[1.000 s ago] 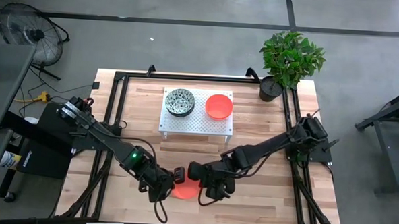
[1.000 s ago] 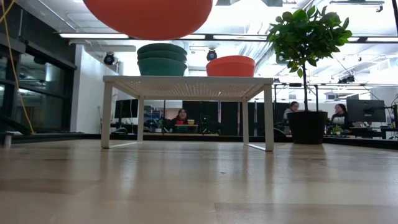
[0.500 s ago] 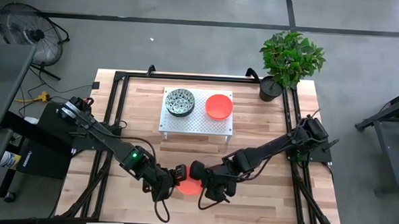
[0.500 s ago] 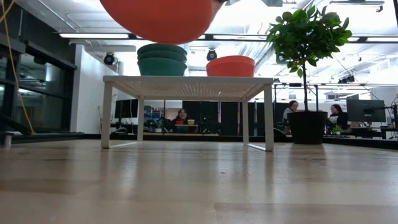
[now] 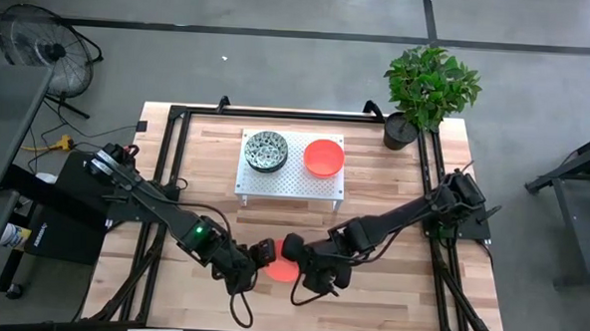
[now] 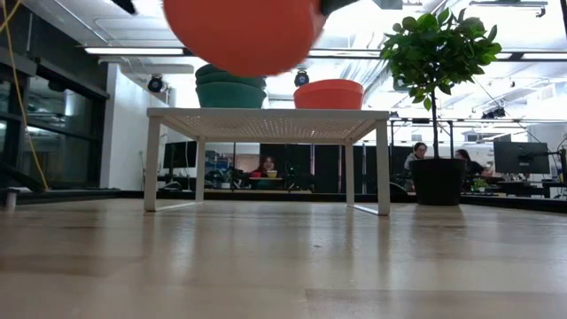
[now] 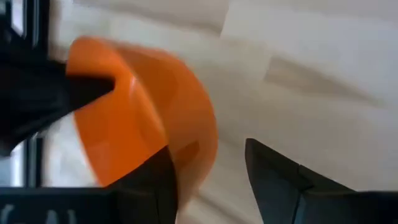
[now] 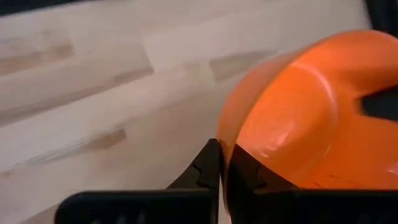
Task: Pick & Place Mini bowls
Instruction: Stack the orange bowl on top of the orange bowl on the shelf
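A plain orange mini bowl point(image 6: 241, 34) hangs in the air above the table's near middle, with my two grippers at opposite sides of it. My right gripper point(image 5: 291, 250) is shut on the bowl point(image 8: 298, 112). My left gripper point(image 7: 208, 152) stands open at the opposite rim point(image 7: 208, 134). On the white stand point(image 5: 289, 185) sit a stack of speckled green mini bowls point(image 5: 266, 151) and orange mini bowls point(image 5: 323, 157). My right gripper pinches the bowl's rim point(image 8: 225, 134) between its two shut fingers, coming steeply down from the table's right side. The bowl is lifted clear of the table and tilted. My left gripper's fingers are spread at the opposite rim; whether one finger point(image 7: 155, 186) still touches the bowl, I cannot tell.
A potted green plant point(image 5: 428, 87) in a black pot point(image 5: 400, 130) stands at the far right corner. The stand's legs point(image 6: 152, 159) rest on the wood table point(image 5: 394, 190) behind the grippers. People sit in the room beyond the table.
My left gripper has opened and let go of the orange bowl, which stays in the air in my right gripper. The bowl has shifted a little toward the table's right and tipped further.
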